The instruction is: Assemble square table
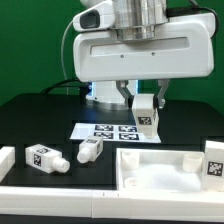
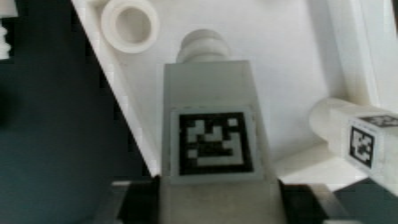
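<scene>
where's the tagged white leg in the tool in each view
Exterior view: white blocky plastic leg with black-and-white tag, held in the tool, slightly to the exterior view's right of centre.
Wrist view: the leg fills the centre, tag facing the camera.
Shared landmark: the flat white square tray-like top with raised rim.

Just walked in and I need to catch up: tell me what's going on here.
The arm's gripper is shut on one white leg and holds it upright next to the marker board, just beyond the square top. A second leg and a third leg lie loose toward the exterior view's left. A fourth leg stands at the right; whether it is fitted to the top I cannot tell.
</scene>
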